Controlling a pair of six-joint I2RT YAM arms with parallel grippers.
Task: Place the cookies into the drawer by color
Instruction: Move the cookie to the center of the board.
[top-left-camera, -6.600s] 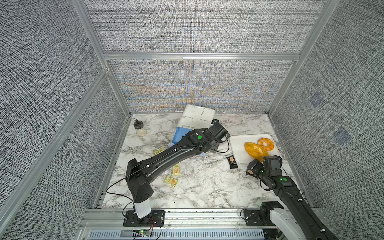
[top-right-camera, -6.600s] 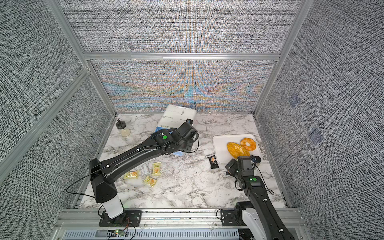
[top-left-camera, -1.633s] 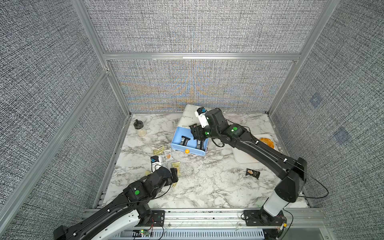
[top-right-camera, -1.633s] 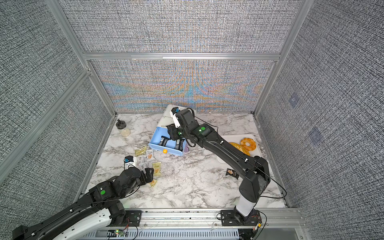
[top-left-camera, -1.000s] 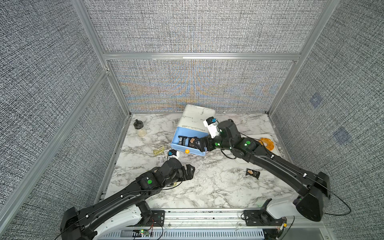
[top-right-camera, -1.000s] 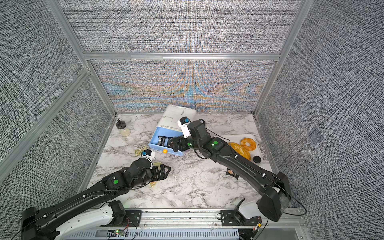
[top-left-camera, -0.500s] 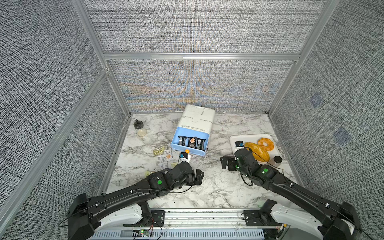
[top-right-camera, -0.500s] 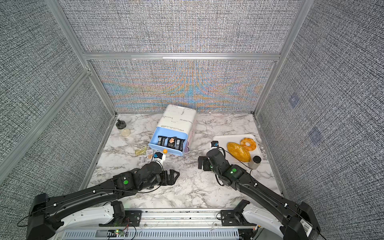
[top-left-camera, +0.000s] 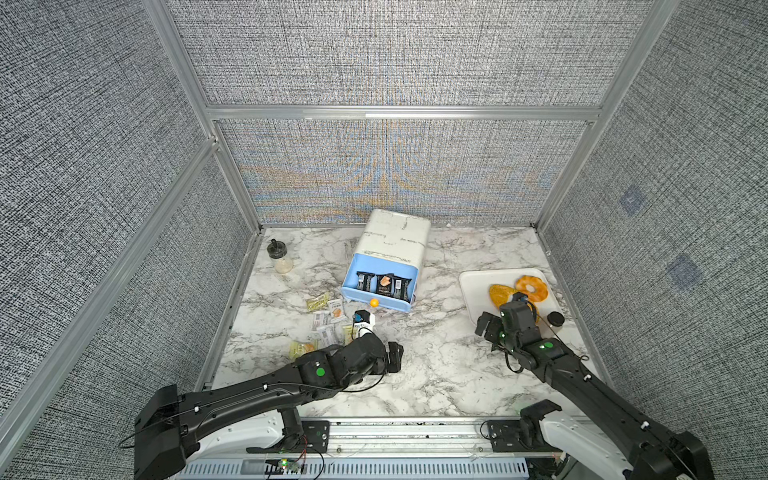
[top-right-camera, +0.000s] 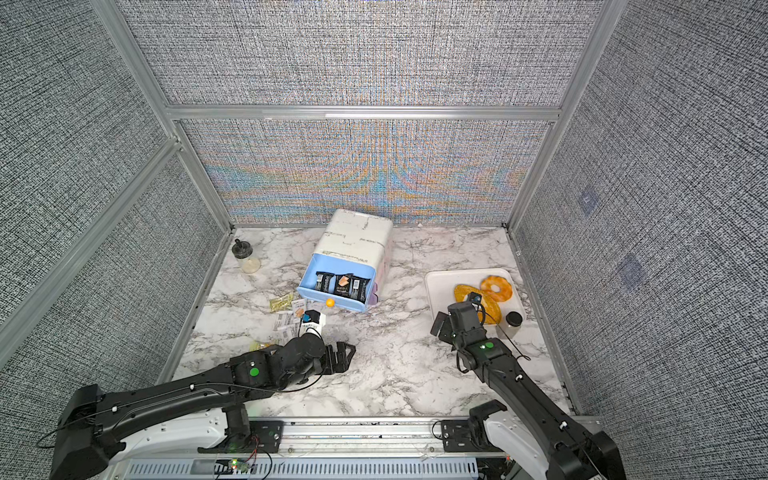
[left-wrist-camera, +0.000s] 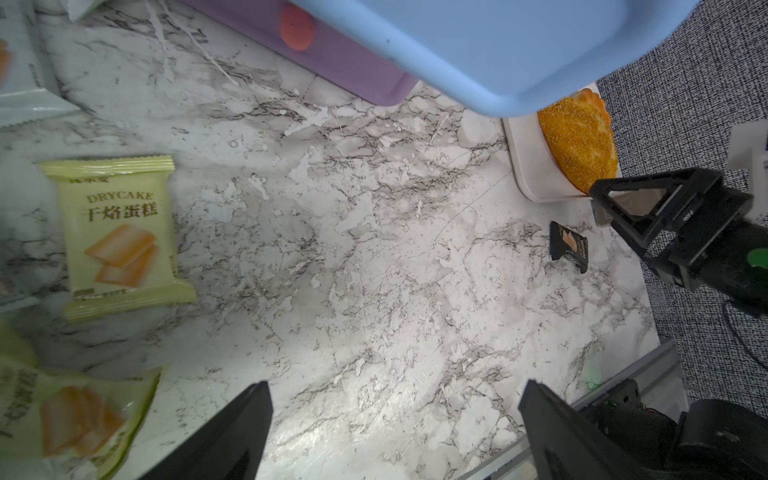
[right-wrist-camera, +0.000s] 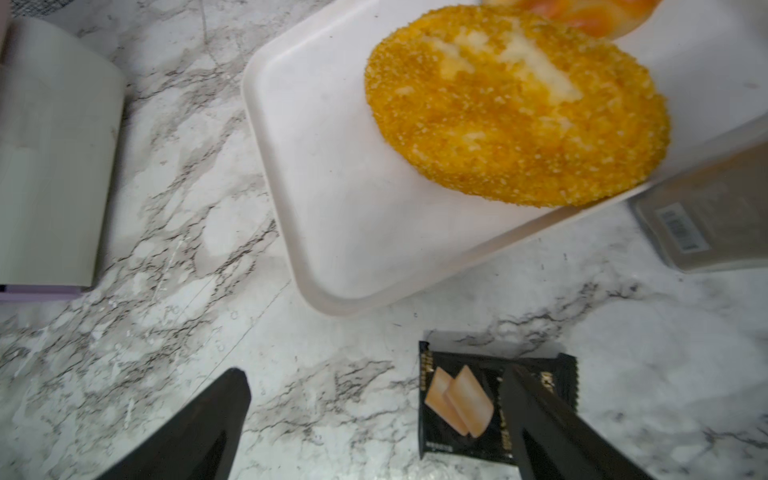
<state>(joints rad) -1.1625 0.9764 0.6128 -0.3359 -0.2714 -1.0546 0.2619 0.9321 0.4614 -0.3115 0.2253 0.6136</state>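
The drawer cabinet (top-left-camera: 395, 237) stands at the back middle with its light blue drawer (top-left-camera: 395, 305) pulled out; three black cookies (top-left-camera: 384, 284) lie in it. Yellow-green and white cookies (top-left-camera: 328, 316) lie loose on the marble to its left. Yellow-green cookies show close in the left wrist view. My left gripper (top-left-camera: 395, 357) (left-wrist-camera: 395, 390) hangs open over bare marble, right of the loose cookies. My right gripper (top-left-camera: 486, 328) (right-wrist-camera: 374, 374) is open just above a lone black cookie (right-wrist-camera: 465, 399); one finger overlaps its edge. The arm hides this cookie in both top views.
A white tray (top-left-camera: 478, 291) at the right holds an orange bread loaf (right-wrist-camera: 515, 108) and a ring pastry (top-left-camera: 532, 289). A black-lidded jar (top-left-camera: 555, 320) stands by the tray. Another small jar (top-left-camera: 280, 257) is at the back left. A purple drawer (left-wrist-camera: 345, 54) sits under the blue one.
My right arm drew back from the blue drawer to the black cookie by the tray. My left arm swung from the loose cookies to the middle of the table. Both grippers are now open.
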